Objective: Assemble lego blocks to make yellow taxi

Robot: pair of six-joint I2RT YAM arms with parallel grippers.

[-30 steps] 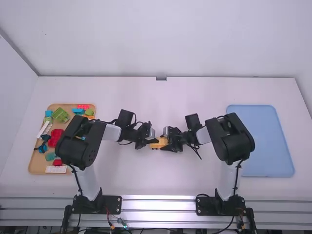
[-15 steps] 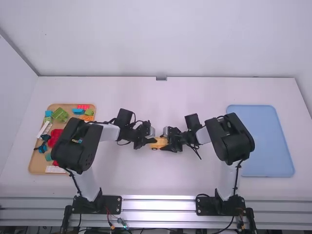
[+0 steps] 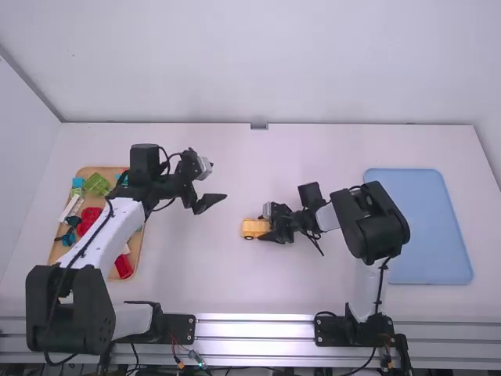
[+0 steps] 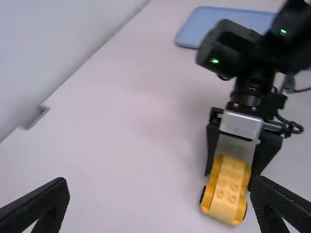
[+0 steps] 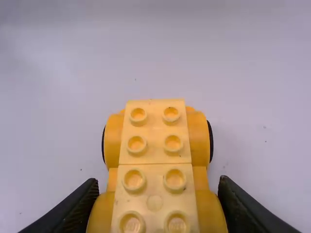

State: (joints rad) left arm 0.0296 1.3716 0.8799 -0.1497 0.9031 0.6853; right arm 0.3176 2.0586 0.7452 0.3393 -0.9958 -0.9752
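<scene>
Since the right gripper (image 5: 158, 181) is closed on the sides of the yellow car (image 5: 155, 145), we treat it as the fixture: near half between its fingertips, far half sticking out past them, studs (image 5: 136, 145) up. The left gripper (image 4: 161, 180) is spread wide with nothing in it, well apart from the car. We expect light, stiff plastic, hard to crush but a bit slick on the rounded sides. Likely weak spot is the seam between the two studded bricks, so no prying there. If we need a second hold, take the free end square across its flanks, low, off the dark wheels (image 5: 211, 141). Long axis runs straight out from the right gripper, in line with its reach, level with the table (image 3: 297, 290); free end points away from that gripper. Can't tell nose from tail.
</scene>
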